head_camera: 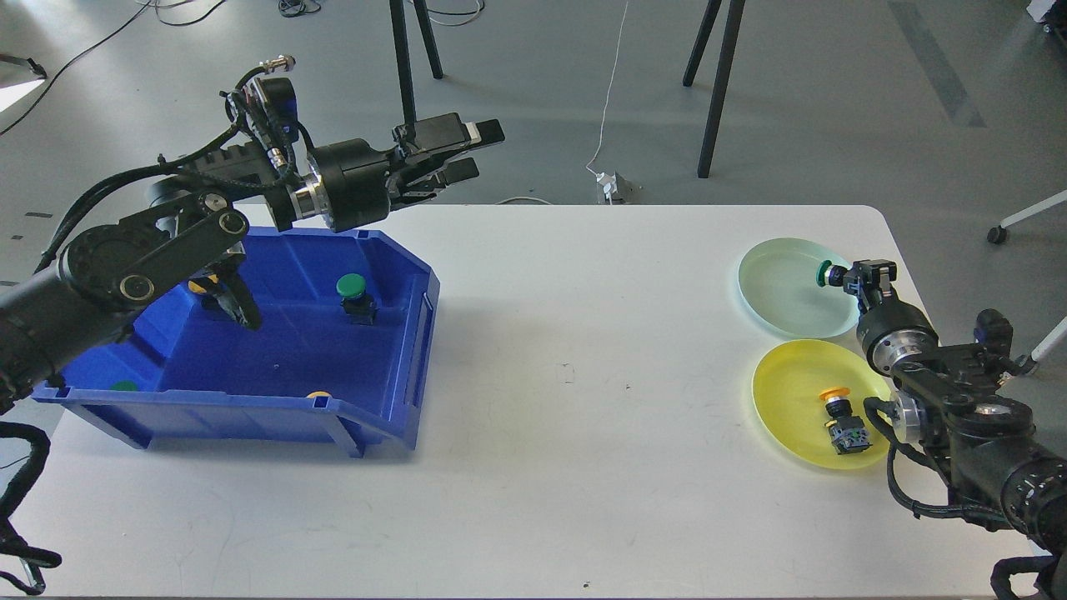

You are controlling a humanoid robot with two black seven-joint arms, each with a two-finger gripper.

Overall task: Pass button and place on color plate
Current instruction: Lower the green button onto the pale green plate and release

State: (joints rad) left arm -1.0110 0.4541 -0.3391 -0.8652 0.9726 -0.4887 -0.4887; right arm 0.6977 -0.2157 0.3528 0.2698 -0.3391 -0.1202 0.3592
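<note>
Head view, near to far. Yellow plate (779, 400) at 4 o'clock holds one yellow button (842, 421), lying tipped on its side. Green plate (775, 283) at 3 o'clock: right gripper (844, 277) is over its right rim, clamped on a green button (825, 273).

Risk: the release point looks close to the rim, so the button could roll or tip off onto the table (583, 400). Judgement only; height above the plate isn't clear.

Bin (400, 333) at 9 o'clock: one green button (353, 293) upright, plus caps partly hidden, one green, two yellow by my count. The left forearm blocks part of the bin, so the count is unsure.

Left gripper (467, 154) at 11 o'clock, jaws apart, empty, beyond the bin's far wall. Descending blind could clip the wall.

Counts: 2 plates, 1 bin, 6 buttons visible.
</note>
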